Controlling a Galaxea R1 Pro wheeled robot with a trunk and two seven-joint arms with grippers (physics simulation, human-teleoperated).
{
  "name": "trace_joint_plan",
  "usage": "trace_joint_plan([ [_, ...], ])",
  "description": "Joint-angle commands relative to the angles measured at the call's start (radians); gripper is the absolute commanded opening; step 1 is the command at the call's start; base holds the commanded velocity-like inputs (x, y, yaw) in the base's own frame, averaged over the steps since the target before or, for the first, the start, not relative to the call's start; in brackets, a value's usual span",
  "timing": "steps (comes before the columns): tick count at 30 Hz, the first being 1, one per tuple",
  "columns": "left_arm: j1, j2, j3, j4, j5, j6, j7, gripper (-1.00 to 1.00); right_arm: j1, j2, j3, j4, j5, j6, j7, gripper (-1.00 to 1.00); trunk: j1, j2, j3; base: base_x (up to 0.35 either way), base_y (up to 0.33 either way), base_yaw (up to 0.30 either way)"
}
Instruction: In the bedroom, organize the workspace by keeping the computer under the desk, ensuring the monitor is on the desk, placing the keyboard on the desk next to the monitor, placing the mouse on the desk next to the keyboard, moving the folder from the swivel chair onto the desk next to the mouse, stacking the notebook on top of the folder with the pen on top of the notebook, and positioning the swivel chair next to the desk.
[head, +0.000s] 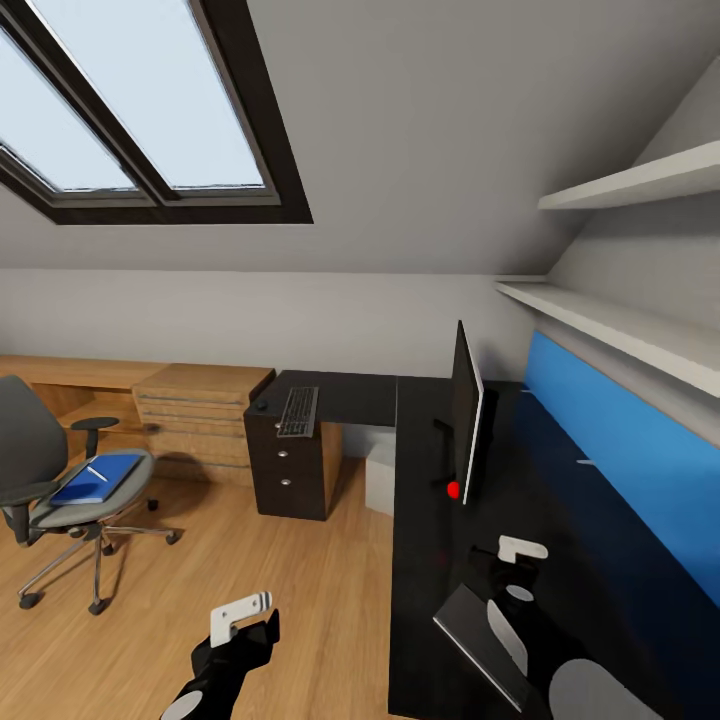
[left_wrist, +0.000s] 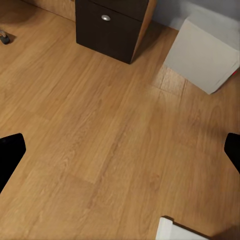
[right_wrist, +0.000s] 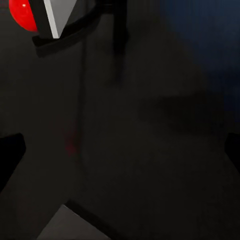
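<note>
My left fingers hang over the bare wooden floor, spread wide and holding nothing; in the left wrist view their dark tips sit at opposite edges with floor between them. My right fingers hover just above the black desk, also spread wide and empty, touching nothing that I can see.

Ahead of my right fingers the monitor stands upright on the desk, seen nearly edge-on, with a red ball at its foot. Beyond it, on the far wing of the desk, lies the keyboard, and the mouse sits just beside it. Far off from my left fingers stands the swivel chair, well apart from the desk, its seat carrying the blue folder with the pen lying on top.

The left wrist view adds the computer, a pale box on the floor beside the dark drawers. The right wrist view brings the monitor's stand and the red ball close.
</note>
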Motion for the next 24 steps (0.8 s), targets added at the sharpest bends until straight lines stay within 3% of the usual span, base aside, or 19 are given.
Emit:
trace_joint_plan([
  [1, -0.001, 0.001, -0.002, -0.002, 0.008, 0.002, 0.008, 1.0, -0.002, -0.002, 0.009, 0.006, -0.01, -0.011, 0.003, 1.0, 0.0, -0.002, -0.002, 0.0, 0.0, 0.0],
  [11, 0.0, 0.001, -0.003, 0.0, 0.008, 0.002, 0.008, 1.0, -0.006, -0.019, 0.009, 0.05, -0.009, -0.034, 0.097, 1.0, 0.0, -0.002, -0.002, 0.0, 0.0, 0.0],
  [13, 0.0, 0.0, -0.003, 0.0, 0.008, 0.002, 0.008, 1.0, -0.006, -0.036, 0.007, 0.056, -0.017, -0.035, 0.181, 1.0, 0.0, -0.002, -0.002, 0.0, 0.0, 0.0],
  [24, 0.0, -0.001, -0.003, 0.0, 0.007, 0.002, 0.008, 1.0, -0.006, -0.041, 0.004, 0.057, -0.023, -0.032, 0.228, 1.0, 0.0, -0.002, -0.002, 0.0, 0.0, 0.0],
])
